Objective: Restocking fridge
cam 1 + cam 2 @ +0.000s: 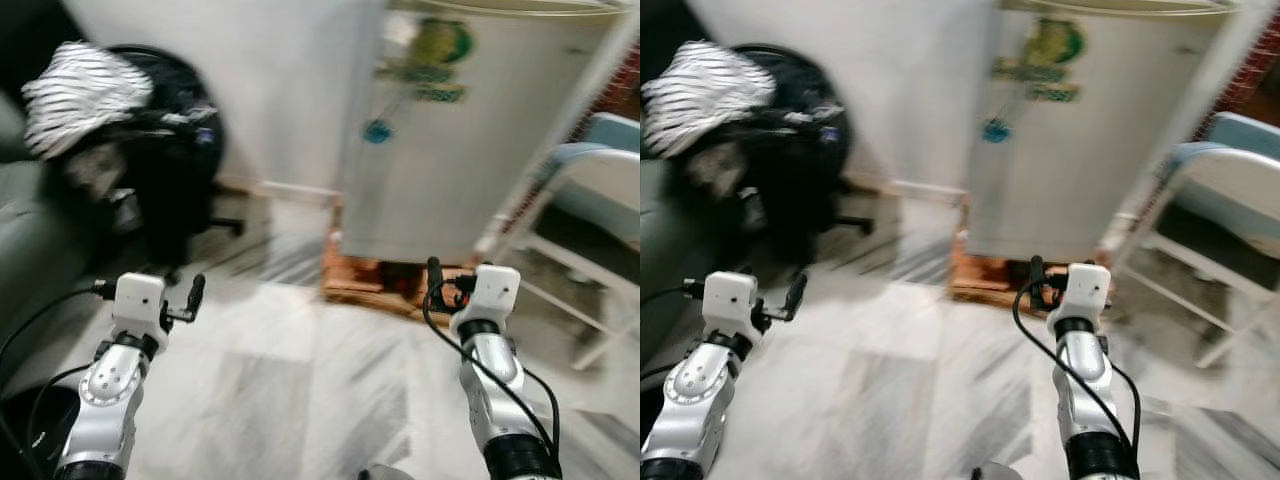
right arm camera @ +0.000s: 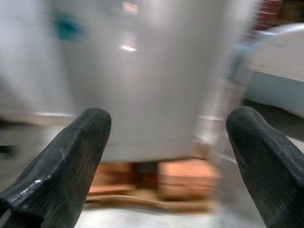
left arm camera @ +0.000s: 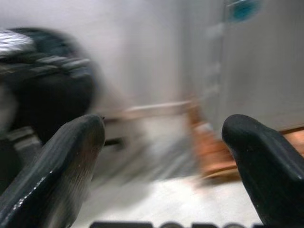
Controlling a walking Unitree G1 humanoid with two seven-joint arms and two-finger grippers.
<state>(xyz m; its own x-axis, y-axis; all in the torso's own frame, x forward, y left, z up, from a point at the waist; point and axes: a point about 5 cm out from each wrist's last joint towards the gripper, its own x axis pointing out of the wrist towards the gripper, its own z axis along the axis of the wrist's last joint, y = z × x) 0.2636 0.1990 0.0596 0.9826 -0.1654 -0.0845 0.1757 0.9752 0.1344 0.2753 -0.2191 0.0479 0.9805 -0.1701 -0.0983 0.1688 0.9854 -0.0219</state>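
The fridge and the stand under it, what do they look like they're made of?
The fridge looks like painted metal or plastic with a smooth white finish: a soft highlight shows on its door in the right wrist view. Blur leaves it open. The stand under it looks like wood or brick, orange-brown and matte; blur hides any grain.

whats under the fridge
The fridge stands on a low orange-brown wooden base on the pale floor. The picture is blurred; the dark gap in the base hides whatever lies there.
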